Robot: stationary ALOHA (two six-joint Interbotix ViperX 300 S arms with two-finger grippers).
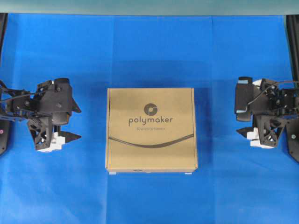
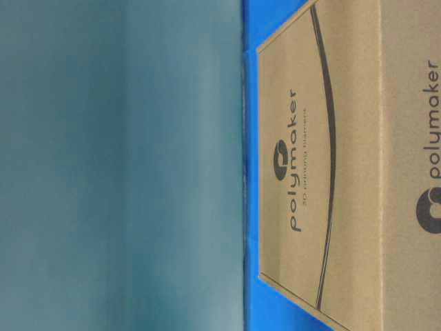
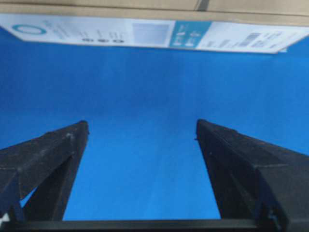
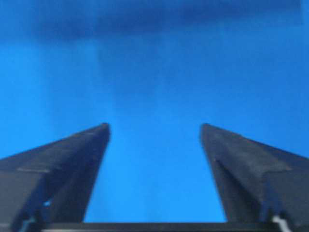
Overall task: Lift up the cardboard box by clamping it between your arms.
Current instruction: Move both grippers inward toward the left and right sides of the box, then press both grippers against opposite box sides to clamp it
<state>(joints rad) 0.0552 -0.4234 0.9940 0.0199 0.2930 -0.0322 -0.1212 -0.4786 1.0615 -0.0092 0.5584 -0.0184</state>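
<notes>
**Overhead exterior view: box flat on blue cloth, an arm waiting on either side**

Nearest the lenses, the wrist views show the grippers themselves. The left gripper (image 3: 142,126) has its two black, rough-textured fingers (image 3: 58,145) spread wide with only blue cloth (image 3: 145,96) between them. Beyond their tips lies the side of the cardboard box (image 3: 145,9), carrying a white and teal label with a barcode and small print too blurred to read. The right gripper (image 4: 154,126) is likewise spread, its wedge-shaped black fingers (image 4: 241,154) framing bare blue cloth under a dark blurred shadow.

From overhead, the left arm (image 1: 42,107) reaches in from the left edge and the right arm (image 1: 271,109) from the right edge, each pointing inward toward the box and well apart from it. Both are black lattice frames with white parts near the fingers. Neither touches the cardboard.

The box sits in the middle of the cloth between the two arms, flat and nearly square, matte brown. Its top bears a dark round logo, the word "polymaker", a line of fine print too small to read, and a thin curved dark line below.

The table-level view is turned on its side; it shows the box top with logo, "polymaker" and the curved line, and a second face repeating the name. Behind stands a plain grey-teal wall (image 2: 117,165).
</notes>
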